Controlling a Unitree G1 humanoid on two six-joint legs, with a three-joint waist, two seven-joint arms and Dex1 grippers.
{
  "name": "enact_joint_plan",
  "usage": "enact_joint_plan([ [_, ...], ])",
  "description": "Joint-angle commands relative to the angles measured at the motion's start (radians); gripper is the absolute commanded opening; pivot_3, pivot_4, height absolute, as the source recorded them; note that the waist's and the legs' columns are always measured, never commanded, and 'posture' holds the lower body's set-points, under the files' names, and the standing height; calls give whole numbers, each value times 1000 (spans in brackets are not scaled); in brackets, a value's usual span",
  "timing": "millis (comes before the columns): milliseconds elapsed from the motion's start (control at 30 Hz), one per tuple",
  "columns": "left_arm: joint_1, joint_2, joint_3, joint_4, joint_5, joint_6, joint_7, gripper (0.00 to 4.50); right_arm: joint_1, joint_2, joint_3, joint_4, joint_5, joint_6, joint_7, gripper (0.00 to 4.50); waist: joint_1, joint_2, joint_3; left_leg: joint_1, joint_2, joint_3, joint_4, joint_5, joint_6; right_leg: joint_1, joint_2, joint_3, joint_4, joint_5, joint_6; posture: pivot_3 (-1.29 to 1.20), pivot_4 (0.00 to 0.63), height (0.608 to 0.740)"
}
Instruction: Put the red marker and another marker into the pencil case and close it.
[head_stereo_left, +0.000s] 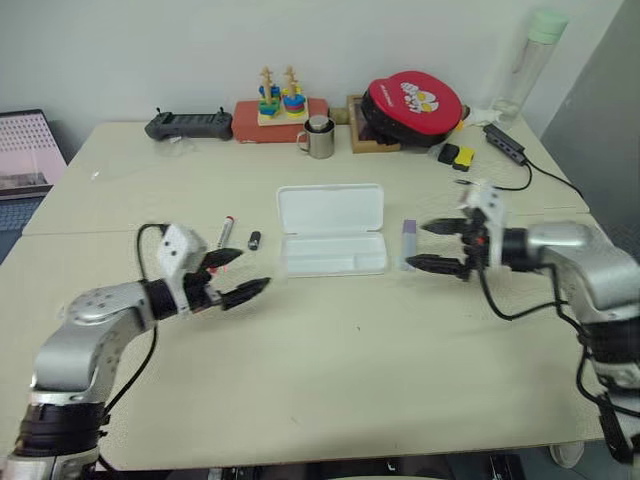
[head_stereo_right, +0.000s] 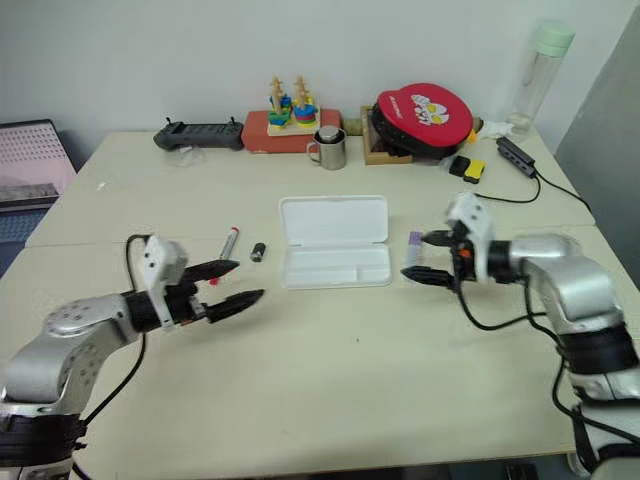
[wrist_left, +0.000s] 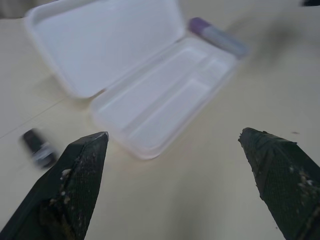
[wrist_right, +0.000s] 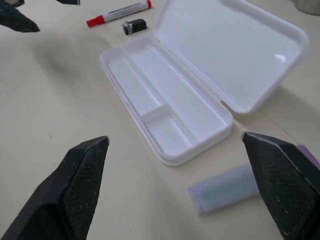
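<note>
The white pencil case (head_stereo_left: 335, 252) lies open and empty at the table's middle, lid folded back. Left of it lies the red marker (head_stereo_left: 226, 233), with a small black stub (head_stereo_left: 254, 240) beside it. The short lavender marker (head_stereo_left: 408, 243) rests just off the case's right end. My left gripper (head_stereo_left: 254, 271) is open and empty, near the red marker's closer end and pointing at the case. My right gripper (head_stereo_left: 416, 244) is open over the lavender marker, fingertips well above it, not closed on it. In the right wrist view one finger (wrist_right: 285, 180) hides part of that marker (wrist_right: 227, 187).
Along the back edge stand a black controller (head_stereo_left: 187, 124), a red box with a stacking toy (head_stereo_left: 278, 105), a metal mug (head_stereo_left: 319, 138), a red round bag (head_stereo_left: 412, 103) and a bottle (head_stereo_left: 528, 65). A black cable (head_stereo_left: 520, 160) runs down the right side. A laptop (head_stereo_left: 25, 150) sits far left.
</note>
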Motion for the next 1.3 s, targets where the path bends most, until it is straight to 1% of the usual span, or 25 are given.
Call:
enact_joint_plan([
  [33,-28,2,-81,-62,5,-11,-56,4500,-66,41,108,56,-70,-47,64,4456,1,0,0,-1,0,0,0,0,0,-1,0,0,0,0,0,0,150,740],
  [167,-76,-15,-103,-30,27,-41,-54,4500,-121,102,207,162,-155,-79,87,4456,4,0,0,-3,-1,-1,1,0,0,-3,0,-1,0,0,0,0,150,740],
  [333,-103,-39,-103,8,44,-66,-41,4500,-158,151,256,274,-217,-114,117,4456,1,0,0,-2,-1,0,1,0,0,-3,0,-1,1,0,0,0,150,740],
  [400,-109,-52,-99,17,42,-68,-34,4500,-181,181,279,347,-266,-145,100,4456,1,0,0,-2,-1,0,1,0,0,-3,0,-1,1,0,0,0,150,740],
  [500,-108,-69,-95,18,45,-68,-16,4500,-217,223,286,414,-298,-173,102,3948,-1,0,0,-2,-1,0,1,0,0,-4,0,-1,1,0,0,0,150,740],
  [600,-104,-76,-93,14,47,-66,-5,4500,-227,239,281,437,-319,-196,116,3219,1,0,0,-2,-1,0,1,0,0,-4,0,-1,2,0,0,0,150,740],
  [667,-103,-79,-94,13,47,-67,1,4500,-228,244,278,446,-328,-204,120,2824,1,0,0,-2,-1,0,2,0,0,-4,0,-1,2,0,0,0,150,740],
  [967,-103,-84,-93,15,46,-73,11,4500,-206,245,267,405,-342,-204,147,424,-1,0,0,-2,-1,0,2,0,0,-4,0,-1,2,0,0,0,150,740],
  [1033,-103,-82,-92,19,45,-73,9,4500,-198,245,265,389,-342,-199,151,28,-1,0,0,-2,-1,0,2,0,0,-4,0,-1,2,0,0,0,150,740],
  [1167,-87,-73,-84,2,37,-65,6,4500,-178,240,263,333,-338,-196,162,28,-1,0,0,-2,-1,0,1,0,0,-4,0,-1,2,0,0,0,150,740],
  [1300,-29,-29,-58,-58,13,-38,-14,4500,-134,204,274,198,-324,-167,200,28,-2,0,0,-2,-1,0,1,0,0,-5,0,-1,2,0,0,0,150,740],
])
